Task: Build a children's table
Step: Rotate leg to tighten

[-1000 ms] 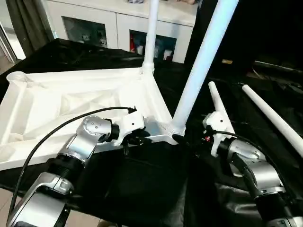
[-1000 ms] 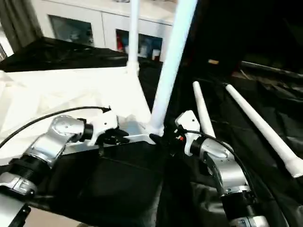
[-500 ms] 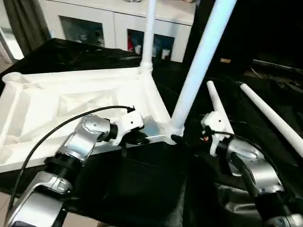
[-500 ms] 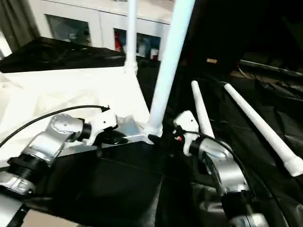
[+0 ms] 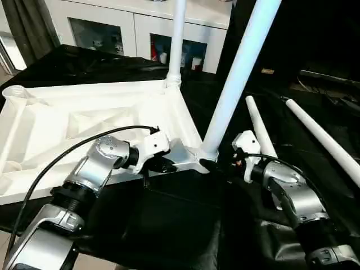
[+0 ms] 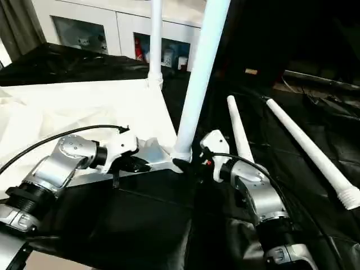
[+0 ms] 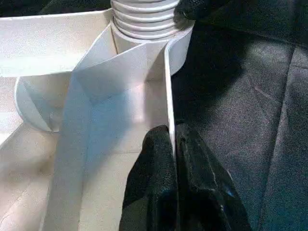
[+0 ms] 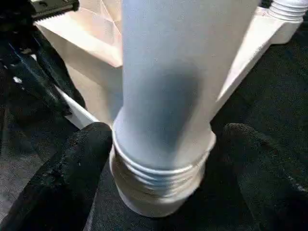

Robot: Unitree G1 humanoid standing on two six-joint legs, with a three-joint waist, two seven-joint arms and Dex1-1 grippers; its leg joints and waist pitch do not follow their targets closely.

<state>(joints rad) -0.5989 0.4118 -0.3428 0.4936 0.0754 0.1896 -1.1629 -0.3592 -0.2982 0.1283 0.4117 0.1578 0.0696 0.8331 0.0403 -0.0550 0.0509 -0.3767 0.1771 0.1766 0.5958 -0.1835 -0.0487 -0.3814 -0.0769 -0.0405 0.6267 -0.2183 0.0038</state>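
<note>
One white plastic tabletop (image 5: 84,121) lies upside down on one black-draped work table (image 5: 185,225).

Four white tube legs in all. Two stand upright in corner sockets: one at the near right corner (image 5: 239,73) and one at the far right corner (image 5: 178,39). Two more lie loose on the black cloth to the right, one nearer the tabletop (image 5: 260,134) and one further out (image 5: 323,140).

Two robot grippers: the left (image 5: 163,166) and the right (image 5: 216,167).

One white cabinet (image 5: 129,28) stands behind the work table.

Home-like room: white glass-door cabinets (image 5: 135,31) holding trinkets.
</note>
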